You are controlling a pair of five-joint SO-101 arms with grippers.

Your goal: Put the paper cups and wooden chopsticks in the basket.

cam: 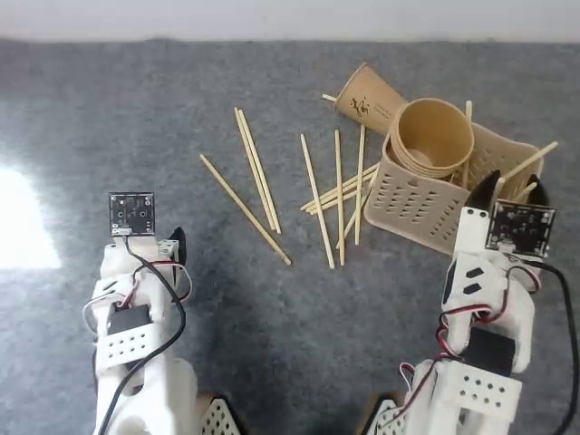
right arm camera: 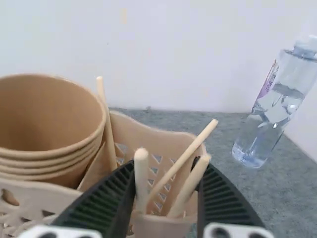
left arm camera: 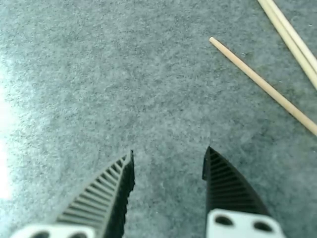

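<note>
A tan perforated basket stands at the right with stacked paper cups in one end. Another paper cup lies on its side just behind the basket. Several wooden chopsticks lie on the grey carpet left of the basket, with a pair and a single one farther left. My right gripper hangs open over the basket's right end. In its wrist view its jaws straddle chopsticks standing in the basket. My left gripper is open above bare carpet, near one chopstick's end.
A clear water bottle stands on the carpet beyond the basket, close to a white wall. Both arm bases sit at the near edge. Open carpet lies at the far left and in front of the left arm.
</note>
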